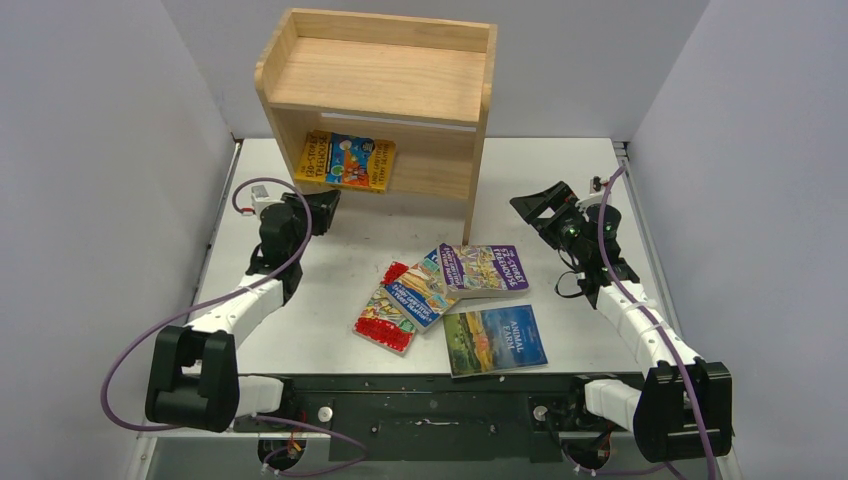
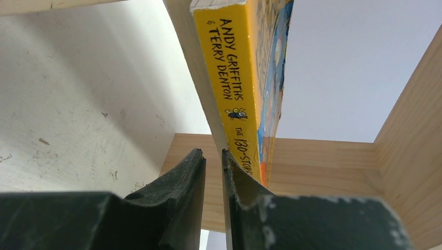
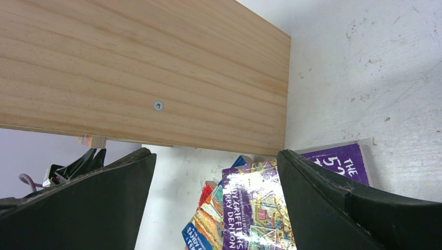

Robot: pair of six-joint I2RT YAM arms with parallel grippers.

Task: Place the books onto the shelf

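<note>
Trouble looks likeliest around the yellow book (image 1: 346, 162), which sits tilted in the opening under the top board of the shelf (image 1: 380, 75), cover facing out; whether it rests squarely on a board cannot be told. The left end effector (image 2: 212, 153) is slightly open with nothing between its fingers, and one finger is touching or just beside the lower end of the book's spine. A careless sideways pull from there could drag the spine along and tip the book out onto the desk (image 1: 400, 225), while a hard push could wedge it crookedly against the side panel. The right end effector (image 3: 216, 153) is spread wide and empty, hovering close beside the shelf's right side panel and over the purple book (image 1: 485, 268). A descent from there risks clipping the panel and shifting the whole shelf, which might topple the yellow book. The purple book overlaps a blue book (image 1: 428, 290), which overlaps a red-bordered book (image 1: 385, 322), so a grab could drag the neighbours or catch two at once. The landscape book (image 1: 495, 340) lies flat near the desk's front edge, where a scrape could slide it off.
</note>
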